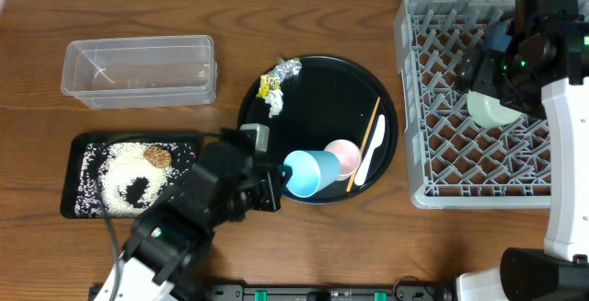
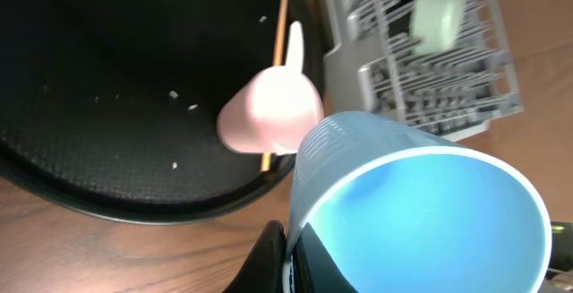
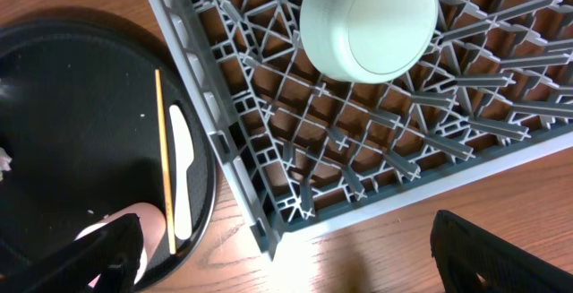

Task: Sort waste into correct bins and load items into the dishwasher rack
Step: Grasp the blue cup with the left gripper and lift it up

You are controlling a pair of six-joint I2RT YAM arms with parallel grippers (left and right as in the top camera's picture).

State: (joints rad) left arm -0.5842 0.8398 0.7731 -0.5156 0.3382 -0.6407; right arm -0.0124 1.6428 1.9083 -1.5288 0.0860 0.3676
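My left gripper is shut on the rim of the light blue cup, holding it on its side at the front edge of the round black tray. The pink cup, white spoon and wooden chopstick lie on that tray. My right gripper is open and empty above the grey rack. The pale green bowl sits upside down in the rack. A dark blue plate edge shows behind the right arm.
Silver foil, yellow wrapper and white paper lie at the tray's back left. The clear tub stands at the back left. The black rectangular tray holds rice grains and a brown lump.
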